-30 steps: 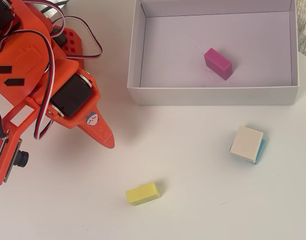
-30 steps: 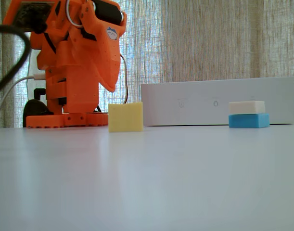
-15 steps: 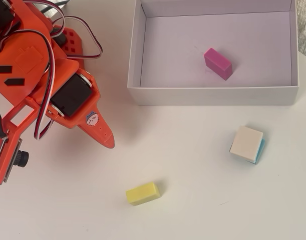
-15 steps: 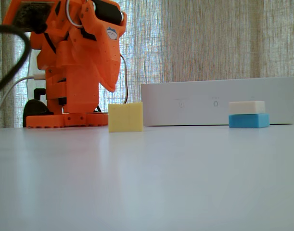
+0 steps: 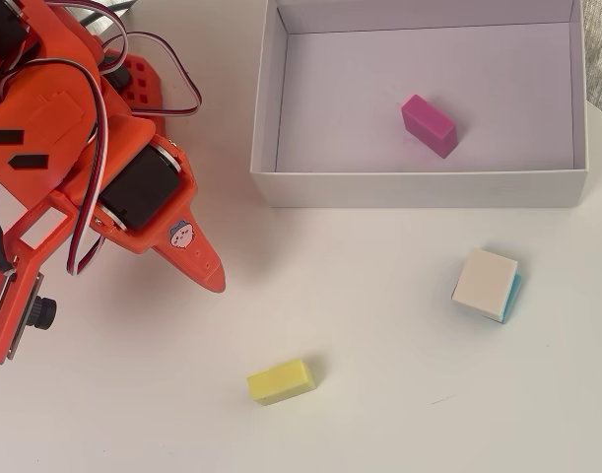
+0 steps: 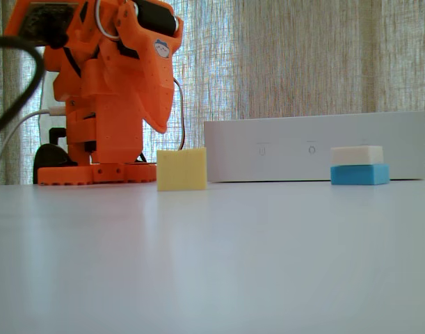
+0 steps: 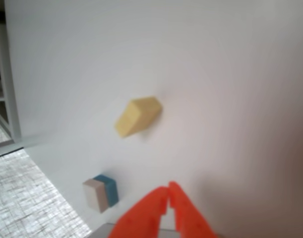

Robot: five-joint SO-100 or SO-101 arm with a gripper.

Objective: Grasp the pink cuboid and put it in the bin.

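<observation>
A: Four blocks in the overhead view. Status, left to right?

B: Far left: pincer (image 5: pixel 214 279), tips pressed together per the wrist view, clenched on nothing. Right of the tips and toward the bottom edge: yellow block (image 5: pixel 281 380), on the table (image 5: pixel 379 414). Well right of the tips and toward the top edge: bin (image 5: pixel 419 187), with pink cuboid (image 5: pixel 429 124) lying on its floor, clear of all walls. Farthest right: cream block stacked on a blue block, outside the bin, near its front wall.

A: Step in hand?

B: Judged complete: cuboid deposited, pincer apart from bin.

A: Next move?

B: Probably none beyond parking the arm. Keep tips clear of yellow block.
</observation>
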